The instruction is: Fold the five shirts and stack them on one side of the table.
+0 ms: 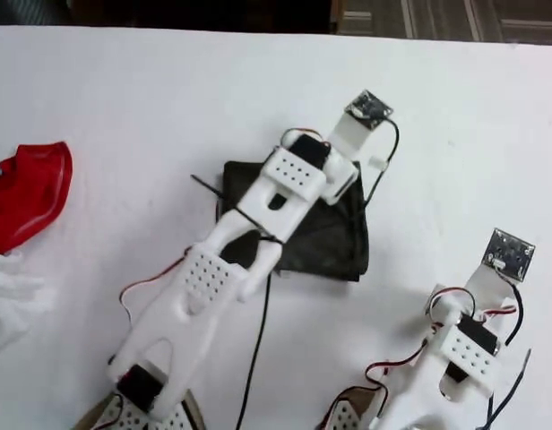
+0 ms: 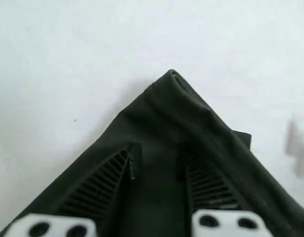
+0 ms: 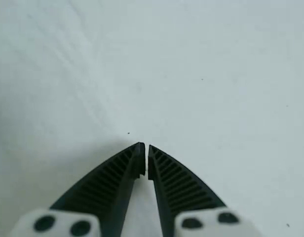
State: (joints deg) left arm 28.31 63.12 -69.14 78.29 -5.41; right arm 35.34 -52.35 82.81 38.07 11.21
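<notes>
A black shirt [image 1: 325, 237], folded into a square, lies flat at the middle of the white table [image 1: 150, 81]. My left arm [image 1: 204, 278] stretches across it from the near left. In the left wrist view my left gripper [image 2: 157, 158] is open, low over the black shirt [image 2: 167, 108] near one corner, with dark cloth showing between its fingers [image 2: 110, 177]. My right arm [image 1: 464, 349] is at the near right. My right gripper [image 3: 146, 158] is shut over bare table, holding nothing. A red shirt [image 1: 30, 193] and a white shirt [image 1: 7, 300] lie crumpled at the left edge.
Black and red cables [image 1: 258, 340] trail from the arms across the near table. The far table edge [image 1: 276, 31] borders a dark floor. White table surface stretches behind and to the right of the black shirt.
</notes>
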